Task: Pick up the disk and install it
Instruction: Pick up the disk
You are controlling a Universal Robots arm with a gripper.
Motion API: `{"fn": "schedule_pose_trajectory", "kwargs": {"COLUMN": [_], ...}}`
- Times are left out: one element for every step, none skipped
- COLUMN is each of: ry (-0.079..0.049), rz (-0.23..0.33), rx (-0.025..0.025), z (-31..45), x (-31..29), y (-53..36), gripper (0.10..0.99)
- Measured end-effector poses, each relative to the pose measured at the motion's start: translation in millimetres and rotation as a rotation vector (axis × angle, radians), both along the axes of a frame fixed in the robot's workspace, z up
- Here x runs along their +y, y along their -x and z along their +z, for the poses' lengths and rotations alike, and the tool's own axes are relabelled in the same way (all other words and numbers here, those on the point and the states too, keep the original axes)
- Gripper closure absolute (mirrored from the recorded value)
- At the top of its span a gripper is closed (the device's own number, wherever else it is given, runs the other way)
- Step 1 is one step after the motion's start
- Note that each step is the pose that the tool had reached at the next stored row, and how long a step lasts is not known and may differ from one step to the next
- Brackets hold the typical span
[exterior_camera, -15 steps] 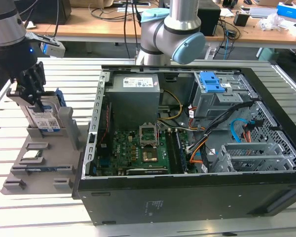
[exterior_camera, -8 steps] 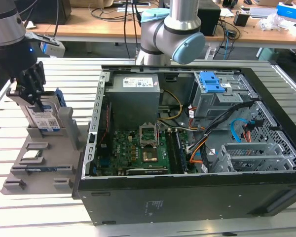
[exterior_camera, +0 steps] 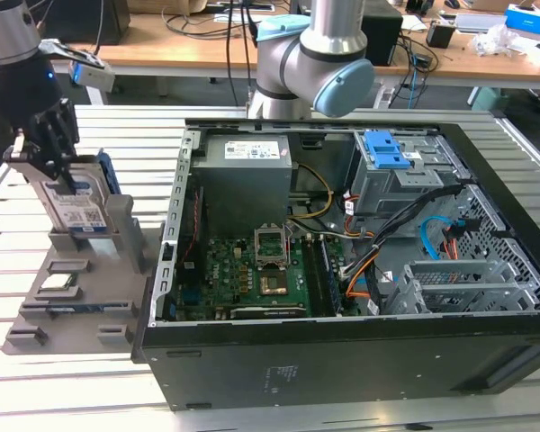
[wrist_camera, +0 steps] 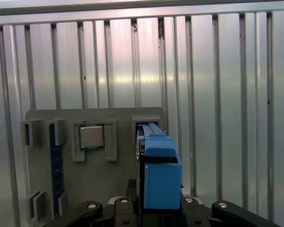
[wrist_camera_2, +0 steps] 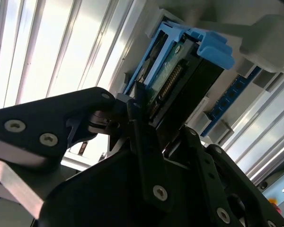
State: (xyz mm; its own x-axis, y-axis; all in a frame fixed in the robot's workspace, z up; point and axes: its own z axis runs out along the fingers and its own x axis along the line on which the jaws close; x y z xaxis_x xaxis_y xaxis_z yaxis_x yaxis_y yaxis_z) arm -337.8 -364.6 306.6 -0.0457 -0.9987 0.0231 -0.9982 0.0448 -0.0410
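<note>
The gripper (exterior_camera: 49, 157) is closed on the upper end of the disk (exterior_camera: 79, 205), which stands upright at a slot of the grey holder (exterior_camera: 72, 301) on the counter (exterior_camera: 63, 396), towards the exterior view's left and right beside the open computer case (exterior_camera: 252, 378). Whether its lower edge is seated in the slot or just clear of it cannot be told.

Slipping is judged the main risk: in the second wrist view the narrow black fingers (wrist_camera_2: 138, 118) are pressed on a small part of the disk (wrist_camera_2: 180, 80), near its connector end, so the long body below could swing or twist. If the disk were drawn out at a slant, its blue rails (wrist_camera_2: 213, 45) could bind on the slot walls and the light holder could be dragged along. Inside the case, loose cables (exterior_camera: 432, 236) lie close to the bays and could be snagged.

The disk is a flat rectangular block of bare metal with a printed label, framed by smooth moulded blue plastic. The holder is matte grey plastic with shallow pockets; a square metal-capped processor chip (wrist_camera: 91, 137) and a thin blue memory module (wrist_camera: 56, 165) are held in it. The counter is ribbed, reflective aluminium, the case dark sheet metal
</note>
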Motion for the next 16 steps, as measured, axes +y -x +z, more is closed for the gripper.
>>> {"fn": "schedule_pose_trajectory", "kwargs": {"ry": [0.0,0.0,0.0,0.0,0.0,0.0,0.0,0.0,0.0,0.0,0.0,0.0,0.0,0.0,0.0,0.0], "rz": [0.0,0.0,0.0,0.0,0.0,0.0,0.0,0.0,0.0,0.0,0.0,0.0,0.0,0.0,0.0,0.0], "rx": [0.0001,-0.0001,0.0,0.0,0.0,0.0,0.0,0.0,0.0,0.0,0.0,0.0,0.0,0.0,0.0,0.0], "z": [3.2,5.5,7.3,9.8,11.6,15.3,18.0,19.4,22.9,25.3,27.3,28.5,29.9,32.0,35.0,36.3], "x": [0.2,0.3,0.3,0.4,0.4,0.4,0.5,0.5,0.5,0.5,0.5,0.5,0.5,0.5,0.6,0.6], "y": [0.0,0.0,0.0,0.0,0.0,0.0,0.0,0.0,0.0,0.0,0.0,0.0,0.0,0.0,0.0,0.0], "gripper": [0.729,0.729,0.729,0.729,0.729,0.729,0.729,0.729,0.729,0.729,0.729,0.729,0.729,0.729,0.729,0.729]}}
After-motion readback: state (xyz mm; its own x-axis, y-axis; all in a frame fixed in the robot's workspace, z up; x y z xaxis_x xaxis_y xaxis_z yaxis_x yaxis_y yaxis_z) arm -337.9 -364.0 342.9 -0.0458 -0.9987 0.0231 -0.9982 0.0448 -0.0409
